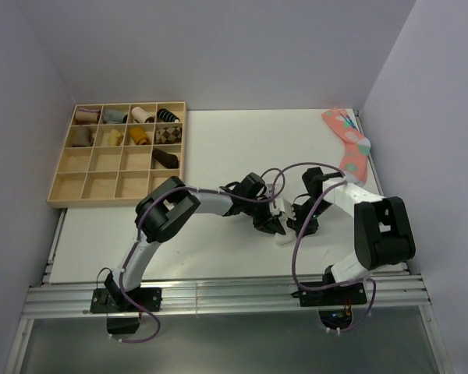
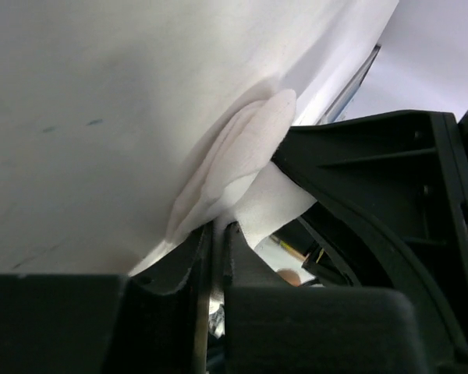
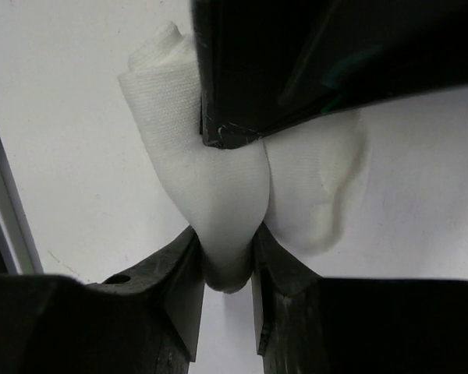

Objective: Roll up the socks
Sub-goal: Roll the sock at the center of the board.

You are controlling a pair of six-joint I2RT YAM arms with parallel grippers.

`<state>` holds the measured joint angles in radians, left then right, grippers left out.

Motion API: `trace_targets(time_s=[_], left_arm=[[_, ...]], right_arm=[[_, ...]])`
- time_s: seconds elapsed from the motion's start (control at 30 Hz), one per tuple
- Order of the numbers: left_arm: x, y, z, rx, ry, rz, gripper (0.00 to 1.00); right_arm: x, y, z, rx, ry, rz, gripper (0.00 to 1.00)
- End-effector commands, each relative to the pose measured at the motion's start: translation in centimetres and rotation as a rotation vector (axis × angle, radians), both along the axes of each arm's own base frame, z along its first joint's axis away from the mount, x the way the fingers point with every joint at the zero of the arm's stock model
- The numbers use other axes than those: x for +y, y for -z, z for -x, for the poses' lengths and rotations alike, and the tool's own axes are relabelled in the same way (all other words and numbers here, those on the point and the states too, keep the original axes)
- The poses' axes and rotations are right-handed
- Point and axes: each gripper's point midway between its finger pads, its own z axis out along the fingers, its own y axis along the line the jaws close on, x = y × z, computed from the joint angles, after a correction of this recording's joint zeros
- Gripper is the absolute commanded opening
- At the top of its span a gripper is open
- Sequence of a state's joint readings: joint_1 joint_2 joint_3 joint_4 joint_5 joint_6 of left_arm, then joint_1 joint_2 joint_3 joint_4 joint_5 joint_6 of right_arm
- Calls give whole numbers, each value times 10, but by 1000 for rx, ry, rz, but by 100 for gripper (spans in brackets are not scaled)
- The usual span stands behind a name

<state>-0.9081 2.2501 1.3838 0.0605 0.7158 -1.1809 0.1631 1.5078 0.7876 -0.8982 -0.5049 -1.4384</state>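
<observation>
The white socks [image 3: 218, 187] lie bunched on the white table near its front middle, showing as a small white lump [image 1: 284, 239] in the top view. My right gripper [image 3: 225, 234] is shut on the rounded lower end of the bundle, with a looser flap spread out to the right. My left gripper [image 2: 218, 227] comes in from the opposite side, shut on a thin fold of the socks [image 2: 242, 152]. The two grippers, left [image 1: 275, 226] and right [image 1: 299, 226], stand nearly touching over the socks. Much of the fabric is hidden beneath them.
A wooden compartment tray [image 1: 66, 183] sits at the back left and holds several rolled socks in tan, grey, brown and black. A coral-pink dotted sock [image 1: 349, 144] lies at the back right by the wall. A metal rail [image 1: 218, 296] runs along the front edge.
</observation>
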Motion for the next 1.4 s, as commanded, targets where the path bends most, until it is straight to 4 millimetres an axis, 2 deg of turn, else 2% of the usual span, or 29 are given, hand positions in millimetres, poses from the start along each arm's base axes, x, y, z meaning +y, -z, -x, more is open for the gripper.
trace_targets(time_s=[0.0,0.03,0.07,0.1,0.13,0.17,0.2,0.27,0.3,0.33,0.4,0.43,0.5,0.57,0.6,0.73,0.8,0.83,0.93,1.1,1.17,1.23,1.37], left_arm=[[16,27,-18,-78,-145,-110,13],[13,16,-22,-111,-163,-83,16],[13,13,-24,-124,-178,-76,18],[19,18,-27,-150,-212,-100,20],[16,6,-30,-185,-229,-70,25],[17,4,-31,-205,-242,-64,27],[21,8,-29,-219,-253,-78,28],[20,-7,-38,-301,-302,-44,34],[25,-10,-34,-320,-314,-47,35],[28,-12,-40,-361,-350,-57,37],[33,-12,-38,-441,-357,-74,38],[36,-22,-45,-497,-394,-69,40],[41,-24,-42,-594,-388,-82,41],[47,-39,-49,-741,-418,-92,42],[45,-51,-42,-801,-420,-66,42],[48,-69,-30,-1053,-388,-56,42],[50,-71,-20,-1123,-378,-63,42],[45,-78,-17,-1159,-366,-25,43],[43,-78,-12,-1196,-335,-7,43],[33,-70,-17,-1268,-264,-49,43],[28,-74,-18,-1315,-233,-36,44],[23,-68,-16,-1343,-168,-36,44],[7,-69,-4,-1372,-58,41,46]], right_arm=[[-4,6,-5,39,18,26,19],[-4,7,-6,53,22,31,17],[-4,4,-10,54,27,30,17],[-5,6,-7,91,32,35,16],[-5,5,-8,105,39,36,16],[-5,2,-15,104,43,36,16],[-7,4,-11,147,51,42,16],[-9,3,-16,165,60,50,16],[-10,2,-16,178,69,54,16],[-11,2,-18,178,71,57,16],[-12,3,-19,193,76,71,16],[-13,4,-19,201,77,76,16],[-14,5,-20,229,81,87,16],[-14,5,-22,253,84,95,16],[-15,5,-21,268,90,100,16],[-17,8,-23,305,103,120,16],[-16,9,-24,328,108,124,16],[-16,9,-25,333,109,125,16],[-16,11,-27,351,123,135,16],[-18,15,-28,373,134,156,16],[-19,16,-28,377,136,160,16],[-20,17,-28,380,141,169,17],[-20,19,-29,388,145,178,17]])
